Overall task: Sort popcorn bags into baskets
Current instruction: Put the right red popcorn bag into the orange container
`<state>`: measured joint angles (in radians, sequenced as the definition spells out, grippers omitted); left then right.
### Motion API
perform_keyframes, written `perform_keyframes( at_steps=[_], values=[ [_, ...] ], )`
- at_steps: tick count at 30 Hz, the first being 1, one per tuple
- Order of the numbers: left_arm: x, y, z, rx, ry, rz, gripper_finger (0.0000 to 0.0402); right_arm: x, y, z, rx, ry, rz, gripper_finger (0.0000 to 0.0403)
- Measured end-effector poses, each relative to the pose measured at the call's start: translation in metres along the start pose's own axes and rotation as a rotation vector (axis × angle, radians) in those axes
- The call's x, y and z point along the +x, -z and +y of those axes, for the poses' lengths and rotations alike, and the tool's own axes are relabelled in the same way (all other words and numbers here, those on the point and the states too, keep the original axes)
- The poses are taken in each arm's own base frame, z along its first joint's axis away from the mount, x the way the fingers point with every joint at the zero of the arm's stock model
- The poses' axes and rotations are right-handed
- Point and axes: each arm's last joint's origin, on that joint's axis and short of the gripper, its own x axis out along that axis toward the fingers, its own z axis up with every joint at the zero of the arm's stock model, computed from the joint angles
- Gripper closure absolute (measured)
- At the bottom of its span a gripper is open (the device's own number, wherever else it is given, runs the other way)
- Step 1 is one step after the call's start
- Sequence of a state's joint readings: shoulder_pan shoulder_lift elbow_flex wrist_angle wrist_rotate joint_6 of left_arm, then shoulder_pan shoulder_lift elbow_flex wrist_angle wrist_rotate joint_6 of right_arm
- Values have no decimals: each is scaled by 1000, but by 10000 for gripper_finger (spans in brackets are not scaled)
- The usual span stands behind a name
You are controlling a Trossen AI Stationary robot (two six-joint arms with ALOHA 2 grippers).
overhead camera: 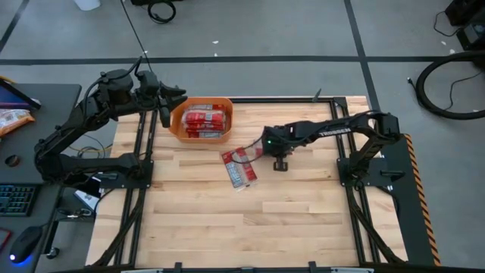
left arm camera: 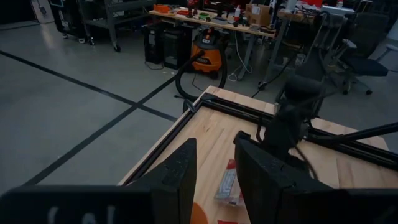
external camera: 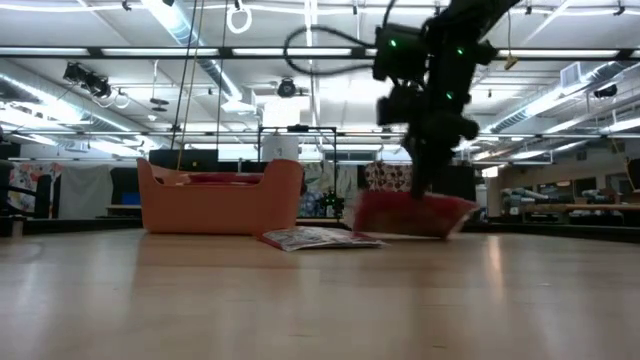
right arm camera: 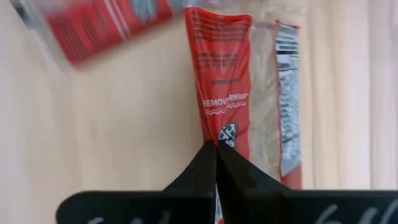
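Note:
The orange basket (overhead camera: 179,127) stands near the table's far edge with several red popcorn bags (overhead camera: 203,120) lying flat in it; it also shows in the low view (external camera: 220,198). My right gripper (overhead camera: 256,149) is shut on one red bag (right arm camera: 221,74) just right of the basket. Another bag (overhead camera: 241,174) lies flat on the wood nearby (external camera: 315,238). My left gripper (overhead camera: 164,106) hovers open by the basket's left wall, touching nothing (left arm camera: 214,171). My right gripper pinches a red popcorn bag between its two shut fingers on the bag's red strip, partway along its length, coming from above and pointing down. The bag (external camera: 410,212) hangs below the fingers; whether its lower edge touches the table I cannot tell.
Black frame rails (overhead camera: 144,163) run along the table's left and right sides. The near half of the wooden top (overhead camera: 242,227) is bare. A side desk on the left carries an orange snack bag (overhead camera: 11,119), a keyboard and a mouse.

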<state>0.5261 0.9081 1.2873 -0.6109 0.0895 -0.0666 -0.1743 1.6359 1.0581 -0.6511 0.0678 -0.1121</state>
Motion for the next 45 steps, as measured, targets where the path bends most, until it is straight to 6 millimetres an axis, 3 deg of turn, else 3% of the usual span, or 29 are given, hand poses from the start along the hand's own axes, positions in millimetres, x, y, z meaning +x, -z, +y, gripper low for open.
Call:
perform_keyframes(
  at_steps=[9, 20, 25, 28, 34, 38, 45],
  values=[
    [0, 0, 0, 0, 0, 2, 287, -47, -48, -21, 116, 36, -215, 400],
    [0, 0, 0, -1, 0, 3, 287, -126, -94, -44, 135, 218, -503, 402],
    [0, -1, 0, 0, 1, -8, 287, -137, -104, -47, 80, 263, -611, 402],
    [0, -4, 0, -10, 3, -41, 287, -135, -114, -49, 52, 272, -680, 402],
    [0, -12, -1, -23, 12, -119, 287, -107, -143, -51, 32, 303, -834, 402],
    [0, -13, -1, -23, 13, -129, 287, -79, -157, -55, 39, 317, -878, 400],
    [0, -12, -1, -67, 16, -126, 287, -26, -160, -72, 61, 328, -788, 399]
  ],
)
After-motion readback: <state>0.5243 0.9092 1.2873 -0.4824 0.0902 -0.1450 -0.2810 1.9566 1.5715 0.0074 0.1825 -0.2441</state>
